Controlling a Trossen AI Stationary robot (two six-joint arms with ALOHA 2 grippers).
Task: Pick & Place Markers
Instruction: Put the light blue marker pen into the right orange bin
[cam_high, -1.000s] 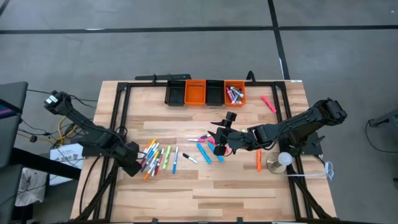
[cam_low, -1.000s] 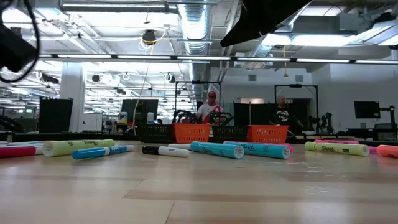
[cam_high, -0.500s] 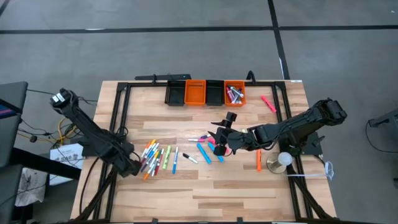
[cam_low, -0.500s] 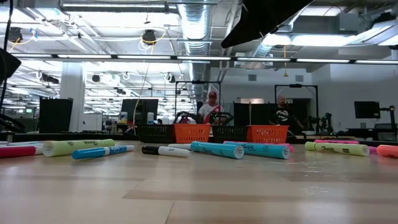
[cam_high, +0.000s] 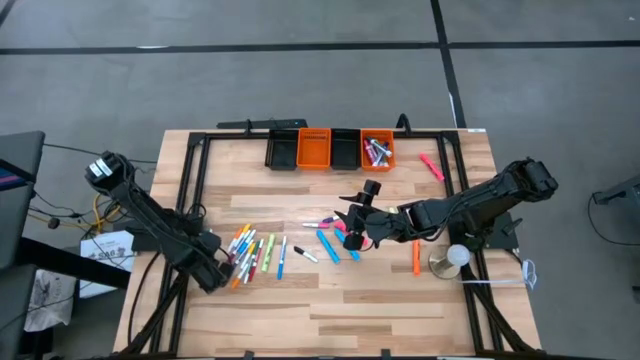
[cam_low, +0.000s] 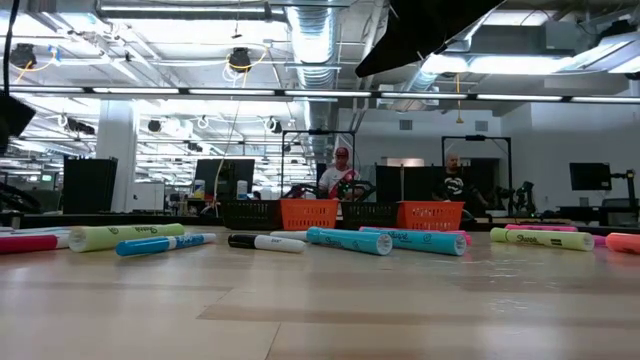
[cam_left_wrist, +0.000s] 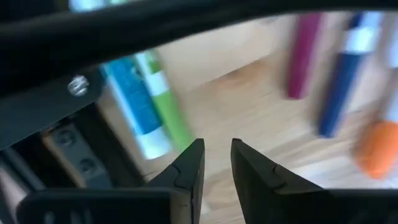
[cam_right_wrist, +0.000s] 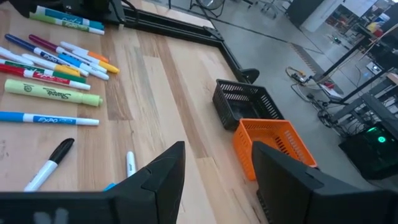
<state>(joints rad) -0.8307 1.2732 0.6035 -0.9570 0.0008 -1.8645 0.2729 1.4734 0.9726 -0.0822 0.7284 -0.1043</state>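
Left tool (cam_high: 222, 268), fingers nearly closed and empty, hovered just beside the marker cluster (cam_high: 255, 253), nearer than the right arm's.

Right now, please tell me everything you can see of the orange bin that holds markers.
The orange bin is a small rectangular basket with slotted, plastic-looking walls. It stands upright at the right end of a row of four bins at the table's far edge, against a black bin. Several markers lie inside. No pincer touches it.
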